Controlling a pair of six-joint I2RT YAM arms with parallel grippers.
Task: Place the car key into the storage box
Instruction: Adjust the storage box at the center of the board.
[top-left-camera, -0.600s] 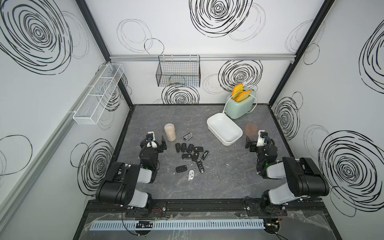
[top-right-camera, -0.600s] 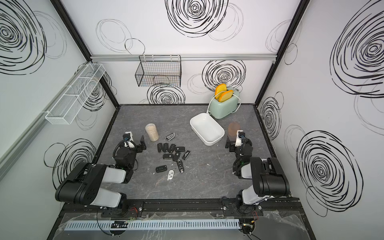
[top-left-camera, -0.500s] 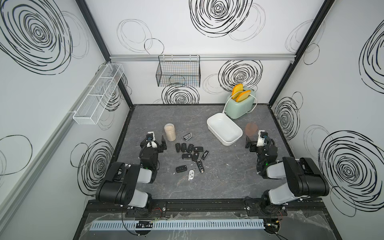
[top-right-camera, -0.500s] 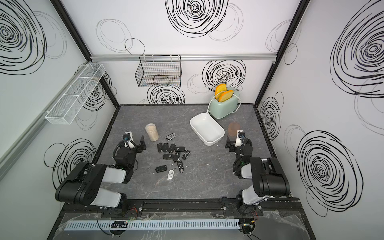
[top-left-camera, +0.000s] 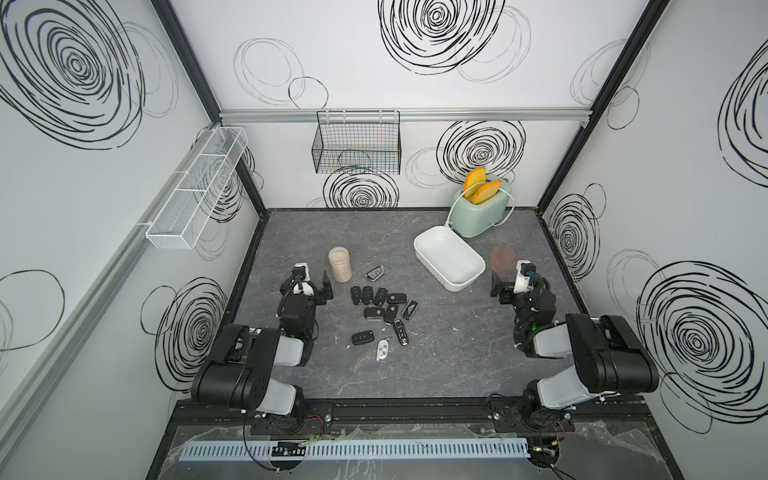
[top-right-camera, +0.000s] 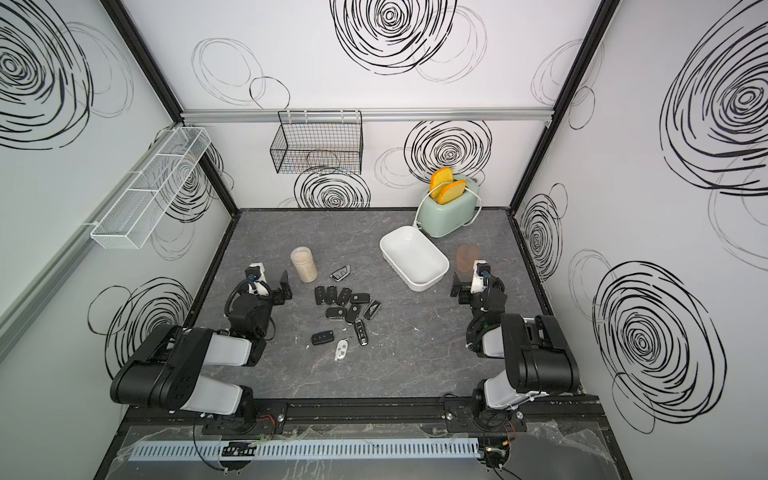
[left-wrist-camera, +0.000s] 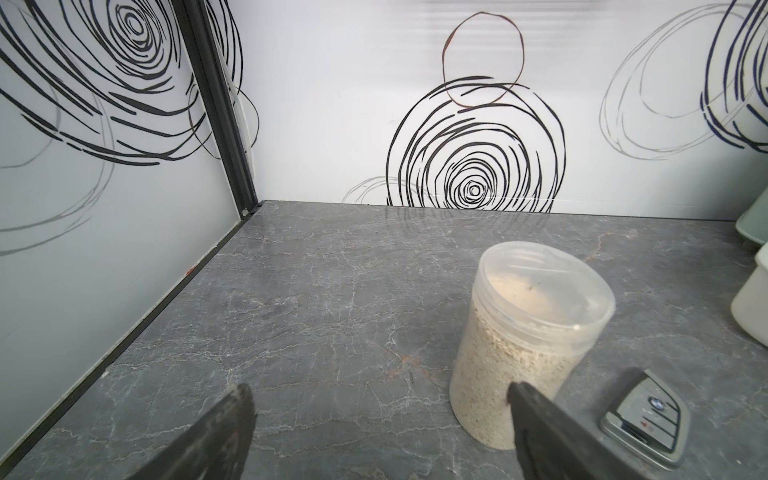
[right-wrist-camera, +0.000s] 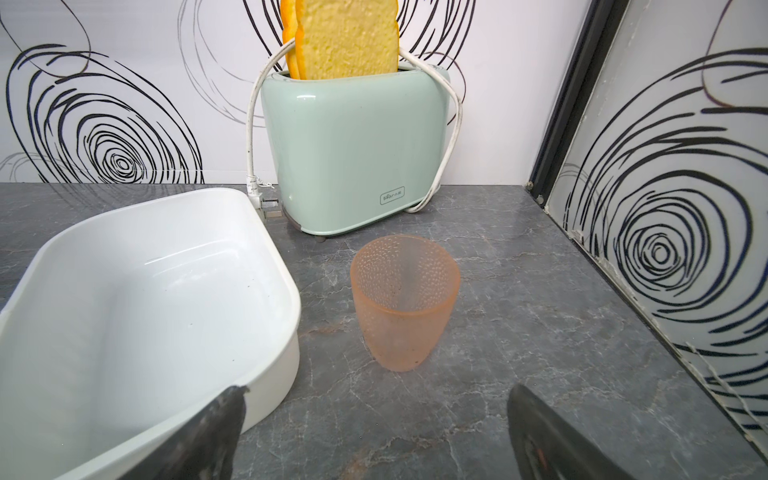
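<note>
table (top-left-camera: 449, 357): grey stone-look surface, boxed in by white walls with black swirls.
storage box (top-left-camera: 451, 258): white tub, right of centre in both top views, upright and set at an angle. Its far corner is just beside the toaster (top-left-camera: 482, 216).
car keys (top-left-camera: 382, 305): dark cluster lying flat on the table at frame centre, well apart from the storage box.
silver fob (top-left-camera: 374, 274): alone, just above the cluster, beside the jar (top-left-camera: 340, 264) of pale grain.
white fob (top-left-camera: 382, 350): below the cluster, next to a lone black key (top-left-camera: 362, 337).
left gripper (left-wrist-camera: 376, 392): released, jaws wide, nothing between them. Low over the table, left of the car keys, jar close ahead.
right gripper (right-wrist-camera: 374, 395): released, jaws wide, holding nothing. Right of the storage box, near its lower corner and the orange cup (top-left-camera: 502, 258).
toast (top-left-camera: 480, 187): two slices standing in the mint-green toaster, white cord looped round it.
walls: black wire basket (top-left-camera: 356, 147) on the back wall, white mesh tray (top-left-camera: 195, 195) at upper left.
</note>
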